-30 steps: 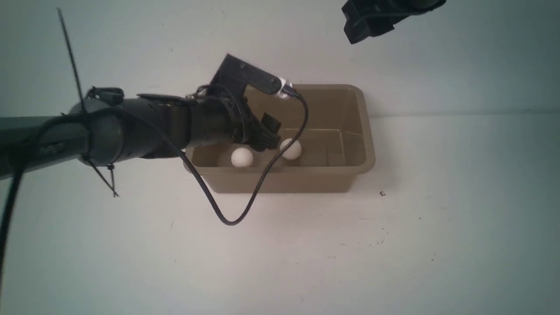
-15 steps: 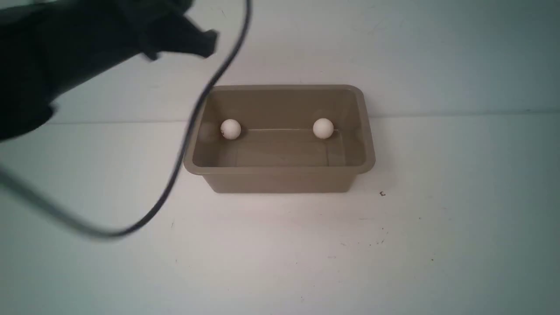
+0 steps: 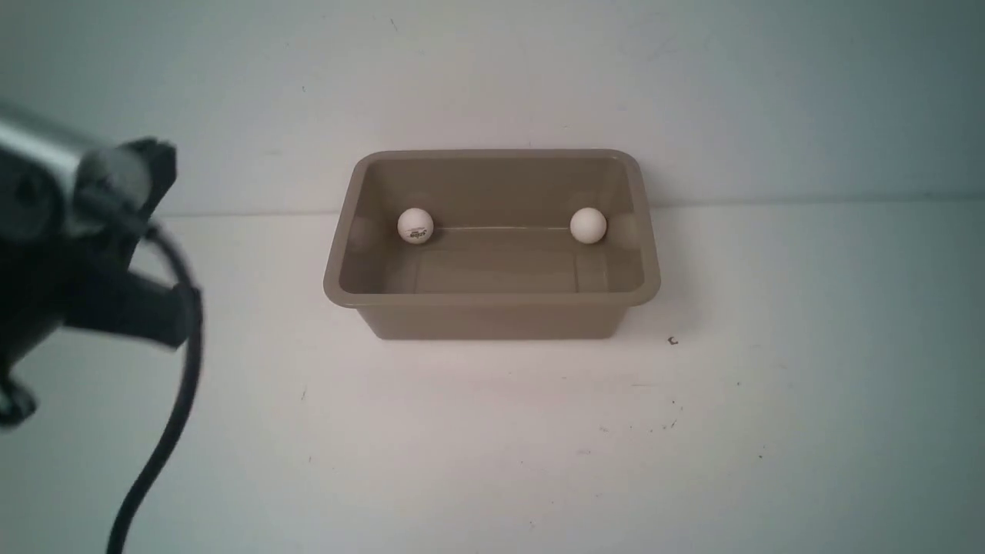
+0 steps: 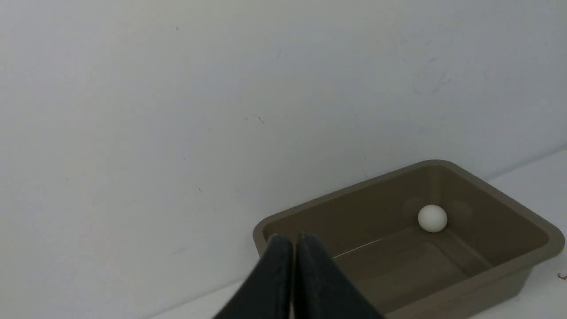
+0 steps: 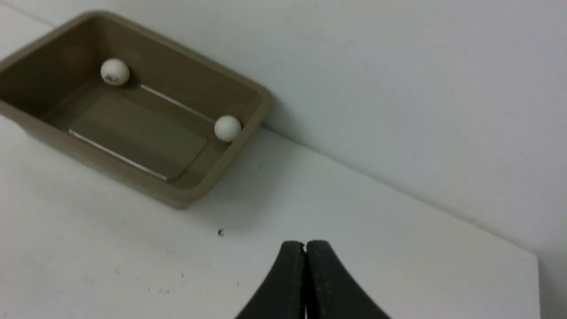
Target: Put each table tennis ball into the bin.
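Bin: here's the taupe-brown plastic tub, rectangular, with rounded corners, a flared rim and tapered sides. It sits upright on the white surface, far side against the pale wall.
Left ball: off-white and matte, with a small dark print on its face. It lies inside the bin, on the floor along the far wall, near the left end.
Right ball: same off-white, no mark that I can see. It's in the bin too, along the far wall near the right end, well apart from the left ball.
Left end effector: my two dark fingers are pressed together tip to tip, nothing between them.
Left arm: blurred at the left edge of the front view, well left of the bin, with a black cable hanging from it.
Right end effector: fingers closed flat against each other, empty. It's over bare surface, well apart from the bin and out of the front view.
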Controlling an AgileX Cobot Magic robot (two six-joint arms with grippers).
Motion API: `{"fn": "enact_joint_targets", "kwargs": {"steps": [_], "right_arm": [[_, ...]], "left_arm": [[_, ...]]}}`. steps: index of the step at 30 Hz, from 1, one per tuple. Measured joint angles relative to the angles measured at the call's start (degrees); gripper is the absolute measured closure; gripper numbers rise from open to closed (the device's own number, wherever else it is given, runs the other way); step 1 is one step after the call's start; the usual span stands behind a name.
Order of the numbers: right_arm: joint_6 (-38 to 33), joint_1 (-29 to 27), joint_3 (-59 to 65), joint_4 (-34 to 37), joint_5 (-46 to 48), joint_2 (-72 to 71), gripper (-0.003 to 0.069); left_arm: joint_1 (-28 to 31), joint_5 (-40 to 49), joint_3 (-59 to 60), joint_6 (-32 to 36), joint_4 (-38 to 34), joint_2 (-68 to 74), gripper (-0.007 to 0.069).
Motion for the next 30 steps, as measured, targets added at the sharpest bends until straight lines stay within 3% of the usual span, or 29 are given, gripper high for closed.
{"fn": "enact_joint_targets", "kwargs": {"steps": [14,30], "right_arm": [[13.63,0.00,38.29,-4.97,-14.71,-24.93,0.0675],[16.45,0.00,40.93,-5.23,-15.18,-28.36,0.0676]], "left_arm": [[0.00,0.04,9.20,-0.27,0.00,-12.30,0.0629],[0.00,0.49,12.14,-2.42,0.00,-16.71,0.0629]]}}
